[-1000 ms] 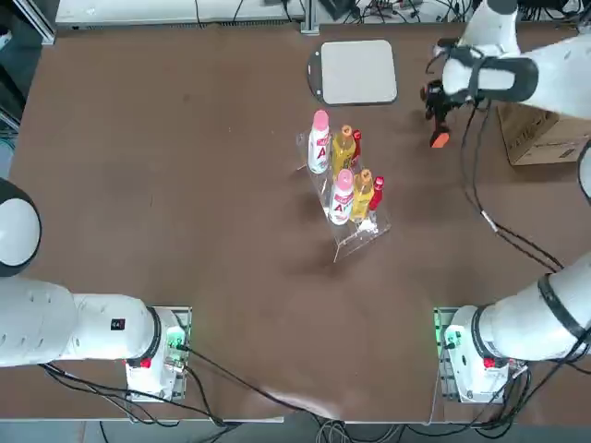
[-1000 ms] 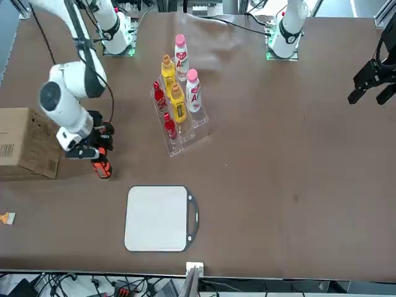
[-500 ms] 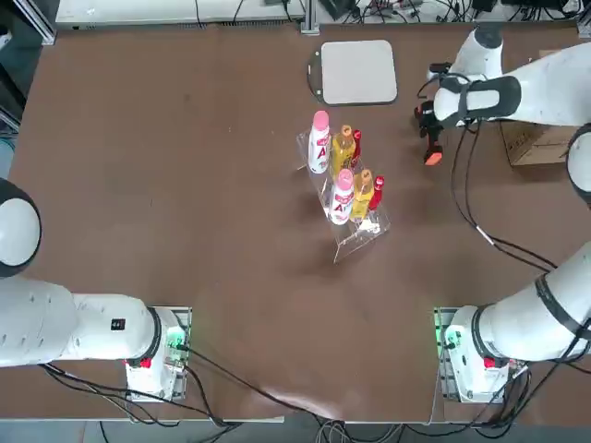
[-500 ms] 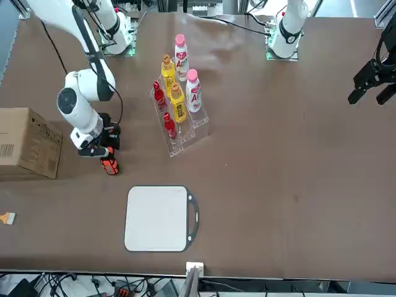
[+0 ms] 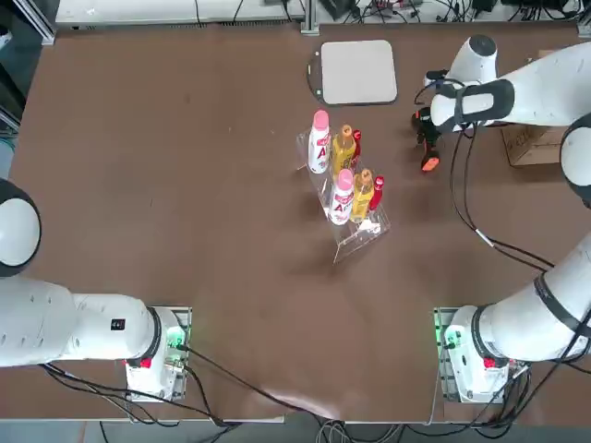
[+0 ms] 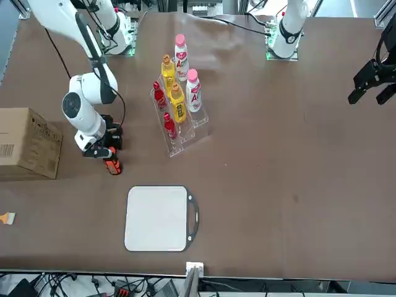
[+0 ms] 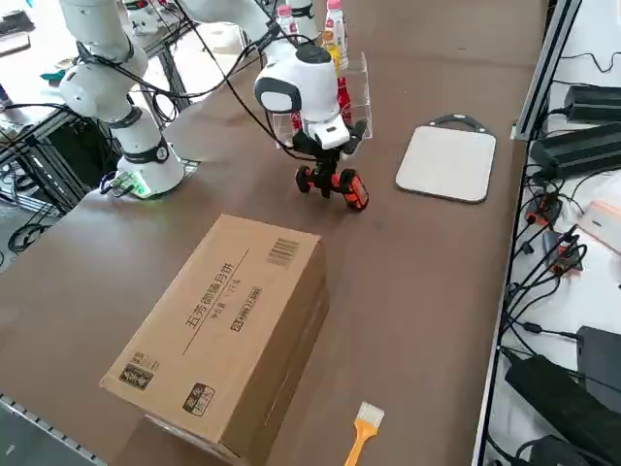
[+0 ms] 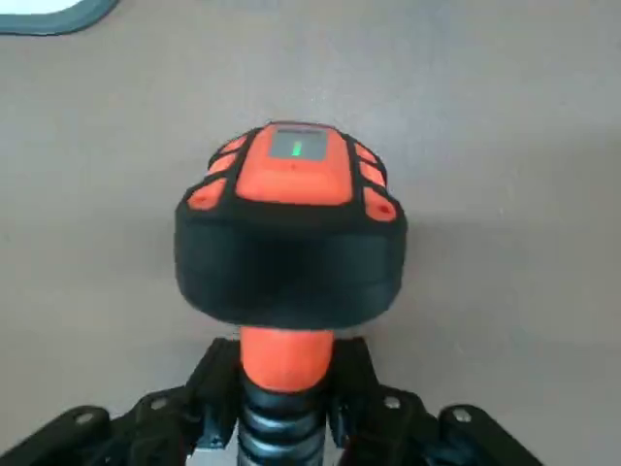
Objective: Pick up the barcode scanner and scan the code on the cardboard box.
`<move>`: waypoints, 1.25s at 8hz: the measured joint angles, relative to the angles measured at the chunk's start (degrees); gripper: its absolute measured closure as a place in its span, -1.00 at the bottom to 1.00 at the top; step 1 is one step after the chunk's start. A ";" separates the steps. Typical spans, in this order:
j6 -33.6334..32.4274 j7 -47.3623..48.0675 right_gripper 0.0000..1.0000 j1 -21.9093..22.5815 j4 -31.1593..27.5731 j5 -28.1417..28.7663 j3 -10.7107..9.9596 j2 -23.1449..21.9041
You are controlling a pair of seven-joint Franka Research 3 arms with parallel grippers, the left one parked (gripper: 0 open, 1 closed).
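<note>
cardboard box (image 7: pixel 228 335) shows barcodes and printed characters i can't read; barcode scanner (image 8: pixel 291 233) sits between the fingers (image 8: pixel 215 388) of my right gripper (image 8: pixel 286 398), grasped by its handle.

The right pincer (image 8: pixel 285 396) has carried the barcode scanner (image 8: pixel 291 262) farther from the cardboard box (image 7: pixel 218 330), nearer the bottles (image 6: pixel 178 104).

So the tabletop (image 5: pixel 240 240) is plain brown, with some glare near the top view's bottom middle.
</note>
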 joint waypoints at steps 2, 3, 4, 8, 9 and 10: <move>0.19 -0.01 -0.54 0.01 0.15 0.00 0.00 -0.13; 0.27 -0.01 -0.94 0.02 0.59 0.00 -0.01 -0.56; -0.54 -0.01 -1.00 0.07 1.29 0.00 -0.01 -1.92; -27.89 0.11 -1.00 0.19 12.63 0.01 -0.63 -14.33; -34.92 0.11 -1.00 -0.13 18.31 0.02 -1.11 -15.64; -40.76 0.11 -1.00 -0.84 24.33 0.02 -1.39 -15.84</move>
